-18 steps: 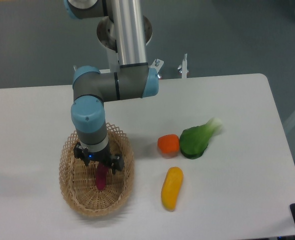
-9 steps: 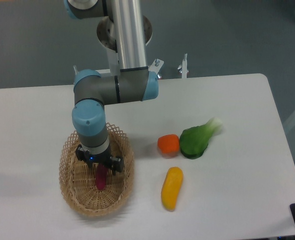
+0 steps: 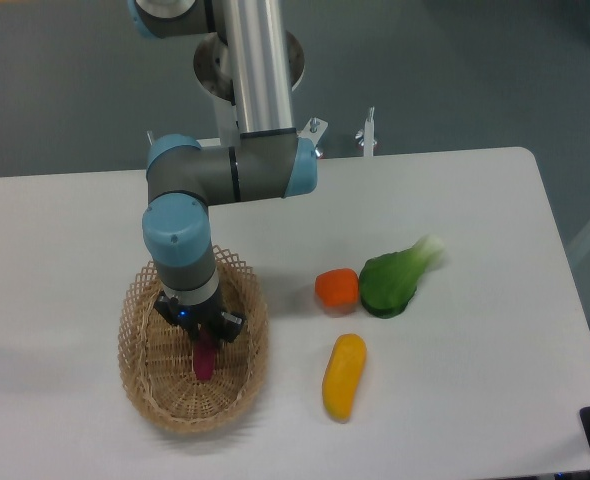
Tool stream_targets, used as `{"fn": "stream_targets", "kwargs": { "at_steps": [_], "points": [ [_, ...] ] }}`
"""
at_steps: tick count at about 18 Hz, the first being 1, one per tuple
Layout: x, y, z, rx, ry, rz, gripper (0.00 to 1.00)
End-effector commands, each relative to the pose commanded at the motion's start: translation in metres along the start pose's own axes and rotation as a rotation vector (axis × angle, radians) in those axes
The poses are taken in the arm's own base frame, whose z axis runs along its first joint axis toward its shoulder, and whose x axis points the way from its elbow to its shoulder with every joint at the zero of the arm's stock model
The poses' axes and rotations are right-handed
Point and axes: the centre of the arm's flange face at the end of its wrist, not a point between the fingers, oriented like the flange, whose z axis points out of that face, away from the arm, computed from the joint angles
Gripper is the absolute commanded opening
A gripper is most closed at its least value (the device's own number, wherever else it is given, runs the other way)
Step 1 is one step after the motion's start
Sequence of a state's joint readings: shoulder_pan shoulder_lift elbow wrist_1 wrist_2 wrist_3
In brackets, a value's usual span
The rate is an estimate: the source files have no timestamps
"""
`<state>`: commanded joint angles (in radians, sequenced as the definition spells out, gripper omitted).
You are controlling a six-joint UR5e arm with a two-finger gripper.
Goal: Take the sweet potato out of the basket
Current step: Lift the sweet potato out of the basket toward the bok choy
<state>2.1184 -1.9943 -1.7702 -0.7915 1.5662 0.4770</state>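
- My tool (image 3: pixel 204 340) is down inside the basket (image 3: pixel 140 375), over the sweet potato (image 3: pixel 204 362).
- Grasp step; the fingers are closing.
- Next: confirm grip, lift straight.

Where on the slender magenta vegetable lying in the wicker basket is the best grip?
Across the narrow middle of the sweet potato, coming straight down from above: it lies flat in the shallow tan wicker basket, ends tapered. The gripper already hangs right over it.
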Motion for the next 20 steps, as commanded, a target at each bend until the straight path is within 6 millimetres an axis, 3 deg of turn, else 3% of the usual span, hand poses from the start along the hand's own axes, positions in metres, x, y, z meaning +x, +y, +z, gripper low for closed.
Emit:
{"fn": "stream_targets", "kwargs": {
  "at_steps": [4,6,9,12,15,17,20],
  "points": [
    [-0.019,0.003,-0.040,0.055,-0.038,0.008,0.38],
    [-0.040,0.009,-0.068,0.089,-0.067,0.034,0.38],
    [-0.087,0.022,-0.094,0.112,-0.112,0.033,0.38],
    [-0.155,0.044,-0.117,0.121,-0.169,0.075,0.38],
    [-0.212,0.074,-0.123,0.101,-0.208,0.121,0.38],
    [-0.243,0.093,-0.125,0.089,-0.223,0.143,0.38],
    [-0.268,0.112,-0.130,0.080,-0.238,0.156,0.38]
  ]
}}
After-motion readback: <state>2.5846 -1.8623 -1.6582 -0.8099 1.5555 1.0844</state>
